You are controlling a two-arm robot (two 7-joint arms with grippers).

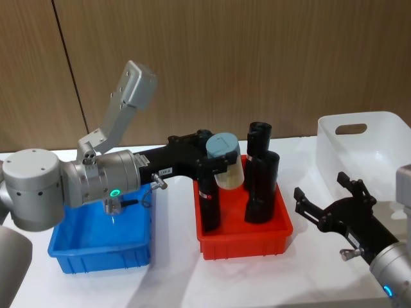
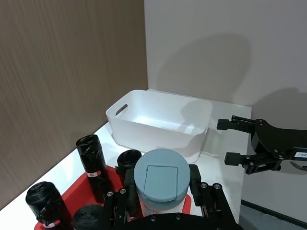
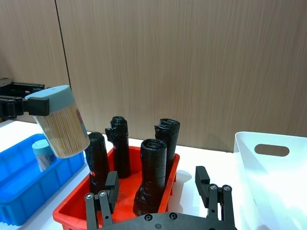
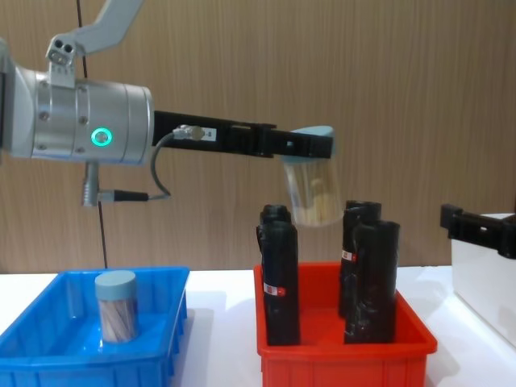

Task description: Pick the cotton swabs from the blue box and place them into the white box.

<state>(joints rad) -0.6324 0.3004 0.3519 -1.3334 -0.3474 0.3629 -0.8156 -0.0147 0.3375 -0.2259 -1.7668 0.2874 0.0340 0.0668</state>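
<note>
Hanging above the red bin (image 1: 244, 245), one tub of cotton swabs (image 3: 60, 122) is clamped near its lid by the closed fingers of the left gripper (image 4: 310, 145), with its long axis close to upright and slightly tilted. In the head view the white box (image 1: 385, 138) is found at 3 o'clock from the tub, well apart. The blue box (image 1: 96, 253), with a second tub (image 4: 117, 306) inside, is found at 8 o'clock. The right gripper (image 1: 320, 184) is spread and empty just beside the white box, the nearer arm to it. Small labels on the left gripper and the black rolls (image 1: 262, 186) cannot be read.

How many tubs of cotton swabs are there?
2. One tub stands in the blue box. The left hand holds the other tub up over the red bin. None seems hidden.
</note>
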